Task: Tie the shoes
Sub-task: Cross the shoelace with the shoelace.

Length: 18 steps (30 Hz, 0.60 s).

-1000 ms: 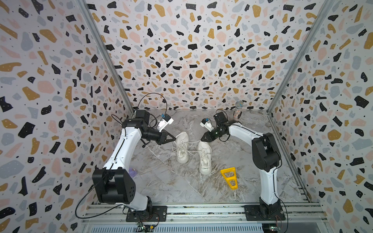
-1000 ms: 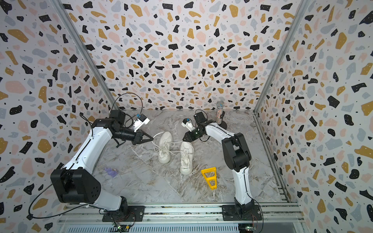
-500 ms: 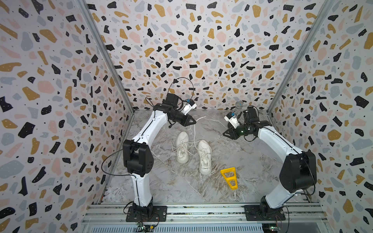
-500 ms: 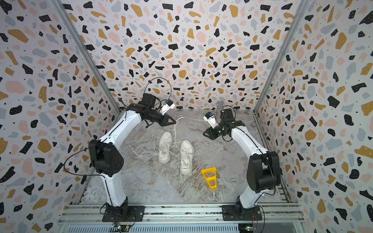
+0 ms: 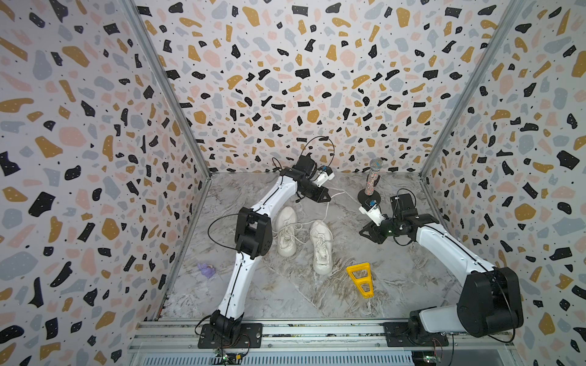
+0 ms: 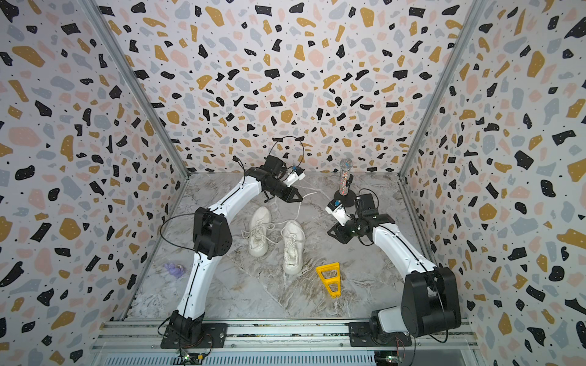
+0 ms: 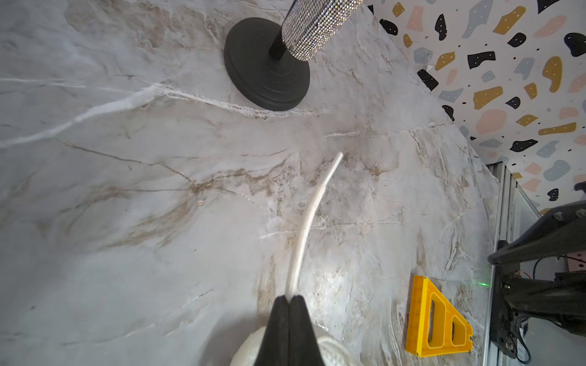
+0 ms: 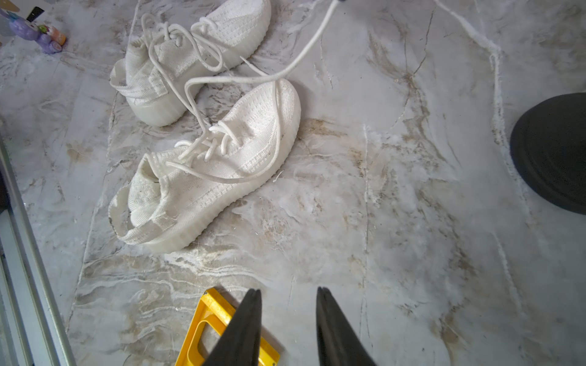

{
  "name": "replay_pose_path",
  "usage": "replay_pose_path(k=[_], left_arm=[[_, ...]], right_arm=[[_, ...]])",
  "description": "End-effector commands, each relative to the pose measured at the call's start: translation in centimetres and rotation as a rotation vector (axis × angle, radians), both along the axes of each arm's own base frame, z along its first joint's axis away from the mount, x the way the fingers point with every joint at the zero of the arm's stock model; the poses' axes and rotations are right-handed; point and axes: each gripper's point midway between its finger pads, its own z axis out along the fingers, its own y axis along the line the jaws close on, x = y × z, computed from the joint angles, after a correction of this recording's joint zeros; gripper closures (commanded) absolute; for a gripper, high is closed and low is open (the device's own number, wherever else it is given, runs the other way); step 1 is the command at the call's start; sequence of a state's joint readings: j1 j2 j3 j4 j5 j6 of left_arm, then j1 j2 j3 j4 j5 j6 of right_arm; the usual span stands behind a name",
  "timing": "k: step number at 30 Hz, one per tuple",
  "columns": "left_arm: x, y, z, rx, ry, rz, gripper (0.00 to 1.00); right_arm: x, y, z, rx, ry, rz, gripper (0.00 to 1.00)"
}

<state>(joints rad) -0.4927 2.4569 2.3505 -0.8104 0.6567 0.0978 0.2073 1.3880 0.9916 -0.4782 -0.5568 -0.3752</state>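
The pair of white knit low-top sneakers sits side by side in the middle of the grey marbled tabletop, toes toward the far wall. Beyond them the left gripper is clamped tight on a long white lace. To their right the right gripper hovers partly open, empty.

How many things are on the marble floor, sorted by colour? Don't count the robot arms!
White knit sneakers: 2
Yellow plastic triangle frame: 1
Small purple toy figure: 1
Sparkly microphone on a black round stand: 1
Total: 5
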Motion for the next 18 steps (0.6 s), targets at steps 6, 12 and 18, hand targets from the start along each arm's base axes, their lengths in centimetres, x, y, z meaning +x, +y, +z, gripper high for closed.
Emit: replay_pose_path(k=[6,12,18], left_arm=[[0.4,-1.3,-1.8,-0.024,0.019,-0.013,0.70],[-1.5,1.1,-0.3,0.072,-0.081,-0.123,0.42],[-6.6,4.7,-1.0,0.196,-0.108,-0.291,0.34]], right_arm=[[0.6,-0.4,0.5,0.004,-0.031,-0.016,0.66],[0.8,-0.5,0.2,0.002,-0.021,-0.024,0.66],[0.9,-0.5,-0.1,0.002,-0.014,-0.024,0.66]])
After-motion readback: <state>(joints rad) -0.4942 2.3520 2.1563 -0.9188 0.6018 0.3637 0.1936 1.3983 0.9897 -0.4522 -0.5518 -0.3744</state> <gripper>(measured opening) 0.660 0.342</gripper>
